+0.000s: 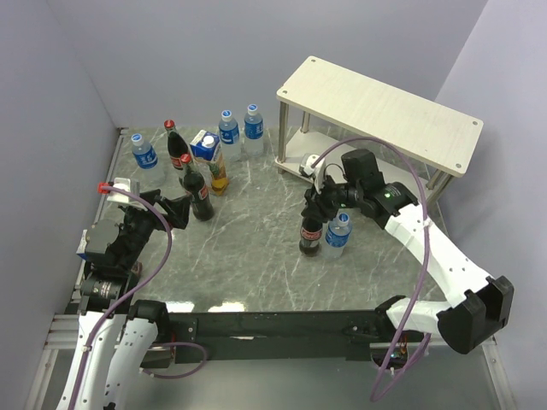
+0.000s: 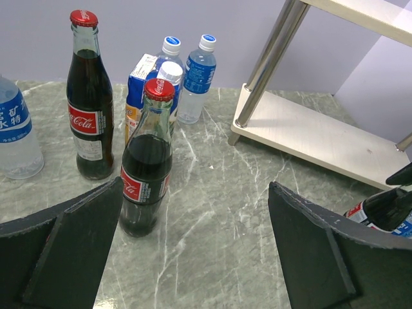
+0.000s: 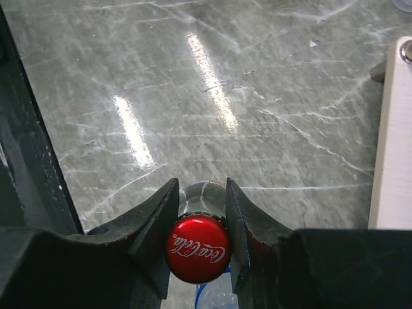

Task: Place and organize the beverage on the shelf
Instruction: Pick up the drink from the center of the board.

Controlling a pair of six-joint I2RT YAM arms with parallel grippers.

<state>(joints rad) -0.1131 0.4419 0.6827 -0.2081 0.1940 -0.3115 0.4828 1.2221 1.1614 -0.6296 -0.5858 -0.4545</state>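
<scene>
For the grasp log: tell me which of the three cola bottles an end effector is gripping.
The lone cola bottle beside a water bottle: the right end effector clamps its neck. The left pair of cola bottles stands untouched.

bare table runs open through the frame's centre, bottles crowd the upper left, the shelf blocks the upper right.
</scene>
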